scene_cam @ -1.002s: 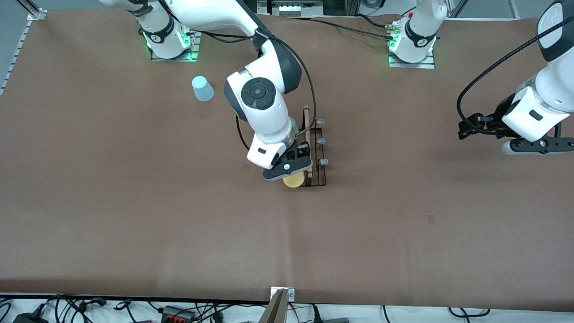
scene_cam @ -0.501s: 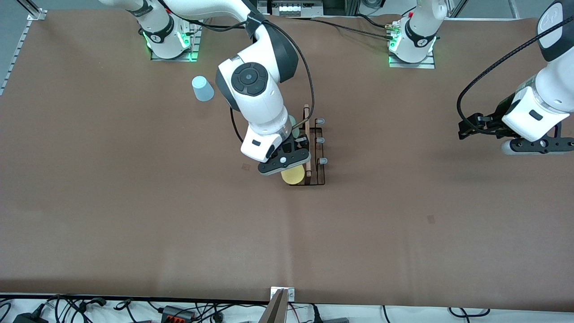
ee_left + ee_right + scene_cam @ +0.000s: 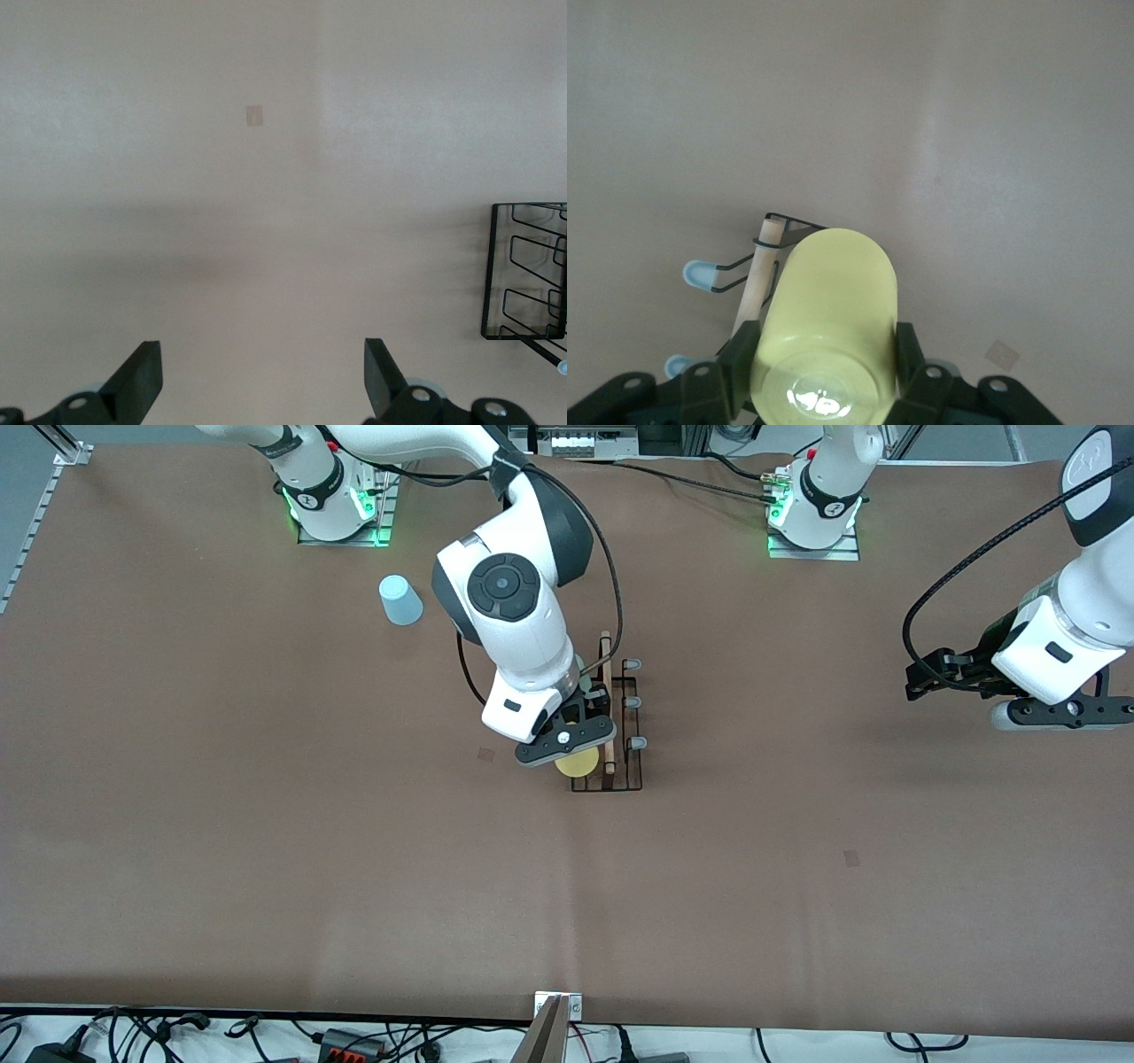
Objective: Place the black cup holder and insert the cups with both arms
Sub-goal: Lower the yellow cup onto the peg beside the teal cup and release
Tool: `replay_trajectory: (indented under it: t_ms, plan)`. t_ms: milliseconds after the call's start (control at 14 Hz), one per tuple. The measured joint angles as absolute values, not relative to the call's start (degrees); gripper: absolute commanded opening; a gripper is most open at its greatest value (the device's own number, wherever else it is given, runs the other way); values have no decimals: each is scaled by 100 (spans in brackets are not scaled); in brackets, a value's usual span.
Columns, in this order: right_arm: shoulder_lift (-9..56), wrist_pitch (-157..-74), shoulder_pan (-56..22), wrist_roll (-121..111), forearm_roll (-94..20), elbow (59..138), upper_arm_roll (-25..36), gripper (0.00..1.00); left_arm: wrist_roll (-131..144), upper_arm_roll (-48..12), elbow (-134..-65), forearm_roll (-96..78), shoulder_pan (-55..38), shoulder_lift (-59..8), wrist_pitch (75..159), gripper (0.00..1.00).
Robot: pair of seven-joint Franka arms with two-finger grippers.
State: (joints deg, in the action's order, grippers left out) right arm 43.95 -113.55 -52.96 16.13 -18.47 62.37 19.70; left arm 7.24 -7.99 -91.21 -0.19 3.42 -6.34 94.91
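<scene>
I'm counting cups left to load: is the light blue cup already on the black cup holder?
No, the light blue cup stands on the table apart from the black cup holder, toward the right arm's base.

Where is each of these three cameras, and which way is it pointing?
Front view: high across the table, looking down at both arms, the black cup holder and a light blue cup.
Left wrist view: on the left arm, over bare table; the open left gripper shows.
Right wrist view: on the right arm; the right gripper clamps a yellow cup.
All three share the holder.
</scene>
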Motion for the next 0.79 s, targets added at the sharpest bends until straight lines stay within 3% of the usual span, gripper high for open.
replay_trajectory:
  t_ms: [788]
  plan:
    - [4729,-11356,-5333,1613,-1848,6253,1859,15,724,-799,-9121,-19,342,-634,9486,100]
